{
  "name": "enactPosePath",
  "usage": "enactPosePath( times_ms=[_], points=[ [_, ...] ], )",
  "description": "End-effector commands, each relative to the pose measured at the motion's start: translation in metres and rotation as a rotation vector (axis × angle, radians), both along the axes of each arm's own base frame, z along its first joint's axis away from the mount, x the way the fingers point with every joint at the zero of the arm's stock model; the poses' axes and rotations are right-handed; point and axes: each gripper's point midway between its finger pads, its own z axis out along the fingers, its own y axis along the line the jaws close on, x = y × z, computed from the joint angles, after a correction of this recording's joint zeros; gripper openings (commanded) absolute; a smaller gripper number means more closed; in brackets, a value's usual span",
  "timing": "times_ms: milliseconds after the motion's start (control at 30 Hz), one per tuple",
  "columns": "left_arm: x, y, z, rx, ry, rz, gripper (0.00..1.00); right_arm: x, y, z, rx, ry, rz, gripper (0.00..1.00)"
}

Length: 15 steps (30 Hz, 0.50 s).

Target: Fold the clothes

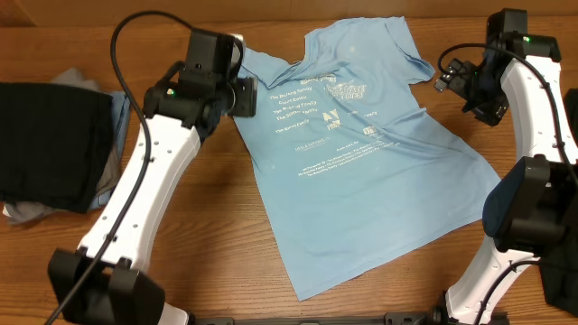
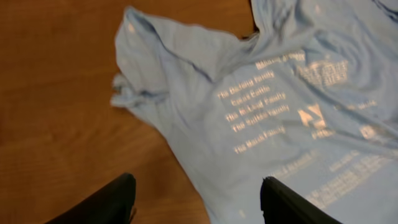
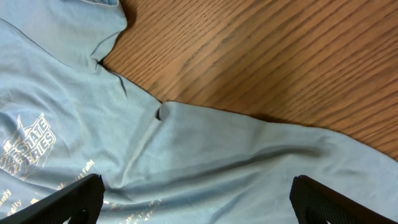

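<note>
Sky-blue tee (image 1: 361, 153) lies spread, print up, mid-table (image 1: 226, 262), collar far. Soft, light, limp cotton: we expect drape & wrinkles, so pinch at sleeve/shoulder hems. Left tool (image 2: 199, 205) & right tool (image 3: 199, 199): jaws apart, empty, over tee's edges.

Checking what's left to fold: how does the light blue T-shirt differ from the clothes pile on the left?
The light blue T-shirt lies spread flat, lettering up; the clothes pile is stacked. The T-shirt is pale; the pile is black on top, grey and blue beneath. Both rest on the wooden table.
</note>
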Motion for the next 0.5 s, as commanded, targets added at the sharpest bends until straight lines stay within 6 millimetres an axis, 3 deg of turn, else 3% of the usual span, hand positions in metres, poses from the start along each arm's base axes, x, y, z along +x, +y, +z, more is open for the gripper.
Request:
enactPosePath(
  times_ms=[0,100,233,367,467],
  points=[
    [0.035,0.015,-0.027,0.091,-0.026,0.003,0.88,0.005,-0.002,0.008,0.0,-0.029,0.001,1.0],
    [0.063,0.022,-0.051,0.084,-0.048,0.031,0.9,0.005,-0.002,0.008,0.0,-0.029,0.001,1.0],
    [0.092,0.032,-0.084,0.079,-0.071,0.064,0.85,0.005,-0.002,0.008,0.0,-0.029,0.001,1.0],
    [0.113,0.042,-0.114,0.062,-0.083,0.081,0.8,0.005,-0.002,0.008,0.0,-0.029,0.001,1.0],
    [0.121,0.037,-0.131,0.004,-0.075,0.047,0.79,0.005,-0.002,0.008,0.0,-0.029,0.001,1.0]
  ],
)
